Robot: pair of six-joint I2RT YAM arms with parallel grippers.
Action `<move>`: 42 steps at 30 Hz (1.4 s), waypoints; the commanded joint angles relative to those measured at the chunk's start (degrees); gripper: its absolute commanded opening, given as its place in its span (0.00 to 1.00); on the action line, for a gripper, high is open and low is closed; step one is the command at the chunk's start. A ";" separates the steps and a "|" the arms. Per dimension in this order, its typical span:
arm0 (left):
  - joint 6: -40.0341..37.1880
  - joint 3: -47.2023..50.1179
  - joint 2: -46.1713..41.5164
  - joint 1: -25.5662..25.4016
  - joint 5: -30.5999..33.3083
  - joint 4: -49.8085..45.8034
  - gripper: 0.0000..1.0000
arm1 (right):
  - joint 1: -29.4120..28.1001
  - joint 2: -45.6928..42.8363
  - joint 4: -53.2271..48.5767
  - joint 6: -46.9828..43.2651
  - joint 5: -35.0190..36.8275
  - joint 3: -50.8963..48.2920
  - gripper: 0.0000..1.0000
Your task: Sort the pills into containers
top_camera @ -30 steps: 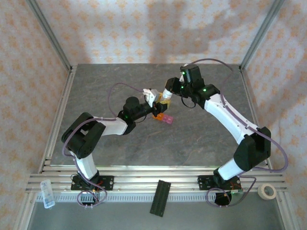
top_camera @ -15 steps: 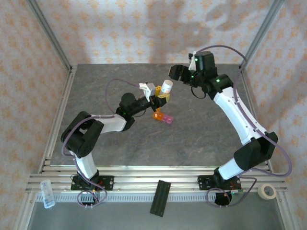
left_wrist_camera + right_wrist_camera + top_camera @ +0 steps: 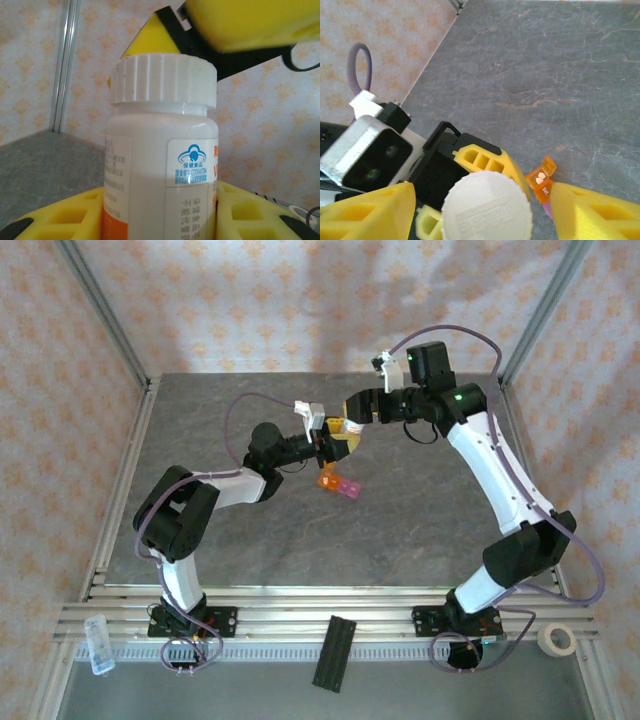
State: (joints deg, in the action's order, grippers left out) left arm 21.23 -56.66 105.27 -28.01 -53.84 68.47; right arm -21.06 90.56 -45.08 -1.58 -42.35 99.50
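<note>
Bottle (image 3: 160, 150): white, upright, cap (image 3: 487, 207) on; left jaws clamp body, judged to steady it for uncapping.
Right jaws: wide, straddling cap from above, clear of it both sides; likely set to grip and twist.
Containers (image 3: 338, 484): orange-pink strip on surface (image 3: 400, 530), just 6 o'clock of bottle, placed for pouring.
Surface: grey, stone-look.
Room: patterned walls (image 3: 250, 300), metal posts.
</note>
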 commanded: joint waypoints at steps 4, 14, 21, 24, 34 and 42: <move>1.83 -2.09 0.61 0.21 -2.88 3.21 0.00 | 0.21 0.75 -1.75 -1.93 -1.53 0.89 0.63; 2.06 -2.40 0.59 0.16 -2.68 3.26 0.00 | 0.14 0.78 -0.81 0.36 0.06 -0.59 0.33; -2.70 -0.85 -0.86 -0.05 3.10 2.67 0.00 | -1.77 -1.65 7.54 13.73 8.00 -8.29 0.22; -6.85 0.75 -2.32 -0.70 7.02 1.96 0.00 | -4.36 -2.30 10.47 19.95 14.27 -11.82 0.21; -25.26 4.92 -7.39 -7.02 22.08 -5.82 0.00 | -12.38 -2.06 17.21 35.30 31.00 -19.37 0.15; -22.42 5.16 -5.23 -6.58 22.72 -2.31 0.00 | -12.74 -1.64 14.36 34.77 34.29 -15.71 0.29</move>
State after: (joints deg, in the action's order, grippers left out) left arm 1.39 -49.43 102.13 -33.78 -32.12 57.23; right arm -32.36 87.77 -26.44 31.86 -9.45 81.65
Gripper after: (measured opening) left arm 0.412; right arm 0.341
